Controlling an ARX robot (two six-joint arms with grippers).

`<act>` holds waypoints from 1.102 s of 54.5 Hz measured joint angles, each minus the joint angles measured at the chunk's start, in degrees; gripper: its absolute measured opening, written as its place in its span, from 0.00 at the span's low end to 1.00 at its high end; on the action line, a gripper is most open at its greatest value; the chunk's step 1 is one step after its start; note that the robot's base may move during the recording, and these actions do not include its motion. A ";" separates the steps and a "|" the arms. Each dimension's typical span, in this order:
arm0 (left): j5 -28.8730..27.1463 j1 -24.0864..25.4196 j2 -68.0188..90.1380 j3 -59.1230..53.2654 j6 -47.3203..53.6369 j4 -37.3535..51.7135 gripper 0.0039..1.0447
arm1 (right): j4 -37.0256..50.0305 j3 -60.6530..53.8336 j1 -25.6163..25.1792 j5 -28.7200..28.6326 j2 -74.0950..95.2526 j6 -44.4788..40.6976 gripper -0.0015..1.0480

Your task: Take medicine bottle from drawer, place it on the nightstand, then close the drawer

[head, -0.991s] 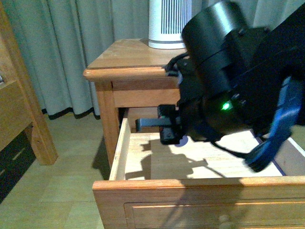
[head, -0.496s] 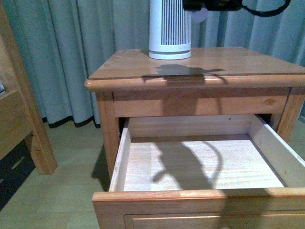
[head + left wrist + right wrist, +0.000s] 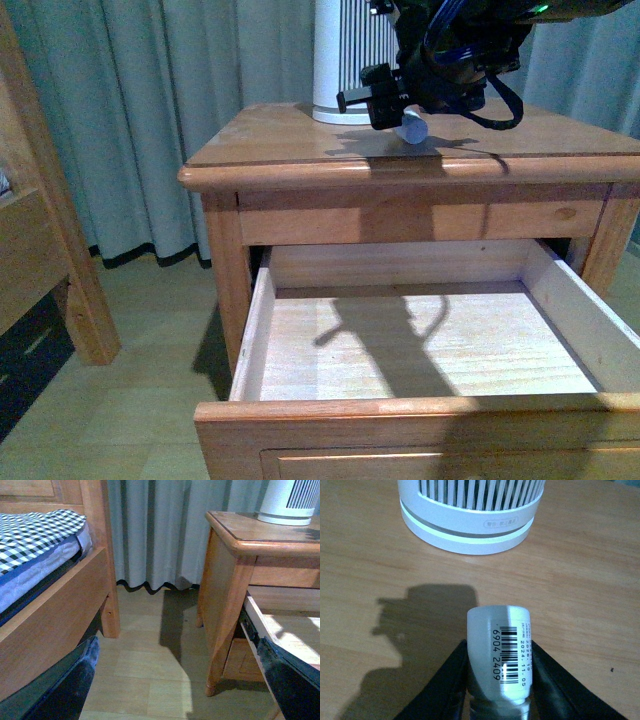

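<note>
My right gripper (image 3: 408, 118) hangs just above the nightstand (image 3: 280, 140) top, shut on the medicine bottle (image 3: 412, 125). In the right wrist view the white medicine bottle (image 3: 499, 652) carries a barcode, is pinched between both black fingers (image 3: 445, 685), and points toward the slatted device. The drawer (image 3: 250, 335) stands pulled out below, its pale interior bare and sunlit. My left gripper (image 3: 182, 680) is open, between the bed and the nightstand (image 3: 225, 580), beside the drawer (image 3: 260, 625).
A large white slatted cylindrical device (image 3: 350, 60) stands at the back of the nightstand top, close beyond the bottle. A wooden bed frame (image 3: 55, 615) with checked bedding is to the left. Grey curtains (image 3: 150, 100) hang behind.
The right arm rose out of the drawer with the bottle, went high above the nightstand, and has now come down over the top in front of the slatted device.
</note>
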 joint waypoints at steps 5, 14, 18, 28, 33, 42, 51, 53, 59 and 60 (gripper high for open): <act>0.00 0.00 0.00 0.00 0.00 0.00 0.94 | 1.11 -0.31 0.00 -0.39 -0.63 0.37 0.60; 0.00 0.00 0.00 0.00 0.00 0.00 0.94 | 5.01 -7.52 0.07 -3.10 -6.75 2.25 0.84; 0.00 0.00 0.00 0.00 0.00 0.00 0.94 | 7.21 -13.05 0.24 -5.68 -12.35 4.28 0.94; 0.00 0.00 0.00 0.00 0.00 0.00 0.94 | 11.58 -32.41 1.46 -12.74 -31.87 9.07 0.84; 0.00 0.00 0.00 0.00 0.00 0.00 0.94 | 12.28 -43.91 2.14 -14.23 -41.16 10.45 0.70; 0.00 0.00 0.00 0.00 0.00 0.00 0.94 | 10.45 -63.01 3.17 -14.19 -52.35 14.23 0.44; 0.00 0.00 0.00 0.00 0.00 0.00 0.94 | 10.03 -76.48 7.34 -12.68 -55.76 18.99 0.15; 0.00 0.00 0.00 0.00 0.00 0.00 0.94 | 10.56 -80.15 9.14 -12.15 -55.67 20.63 0.05; 0.00 0.00 0.00 0.00 0.00 0.00 0.94 | 13.44 -84.63 11.30 -11.04 -53.31 22.95 0.03; 0.00 0.00 0.00 0.00 0.00 0.00 0.94 | 14.58 -85.20 11.41 -10.78 -52.33 23.04 0.03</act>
